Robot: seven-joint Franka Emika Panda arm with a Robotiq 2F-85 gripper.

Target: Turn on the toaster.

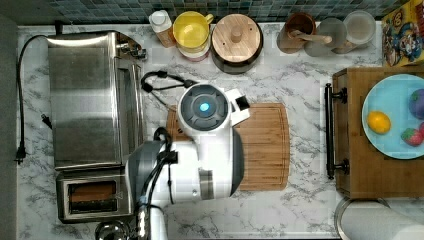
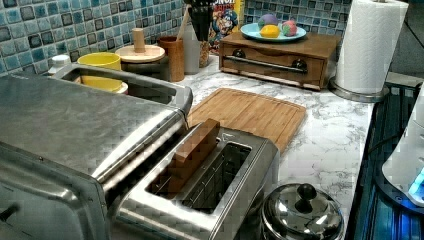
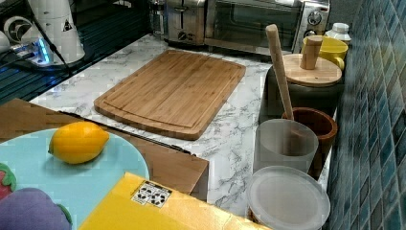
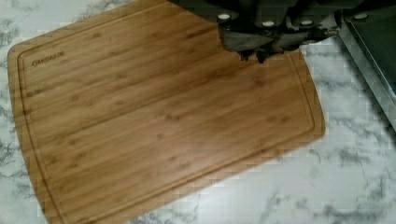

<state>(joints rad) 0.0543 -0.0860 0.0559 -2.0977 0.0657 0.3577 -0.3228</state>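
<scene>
**Desk:** Countertop first: what lay on the marble counter [image 1: 300, 210]?

**Photographer:** A steel toaster oven [image 1: 85, 100] filled the top view's left side. The white Franka arm [image 1: 200, 165] reached over the middle, above a bamboo cutting board [image 1: 265, 145].

**Desk:** And the toaster?

**Photographer:** The toaster [image 1: 92, 195] sat in the top view's lower left corner, just beside the toaster oven, near the arm's base. In the left view, a slice of brown bread [image 2: 195, 150] stood up out of the slot nearer the oven, and a steel pot lid [image 2: 302, 212] sat just beside the toaster.

**Desk:** The gripper?

**Photographer:** The gripper [image 4: 254, 55] hung over the board's edge, well apart from the toaster. It was all but closed.
</scene>
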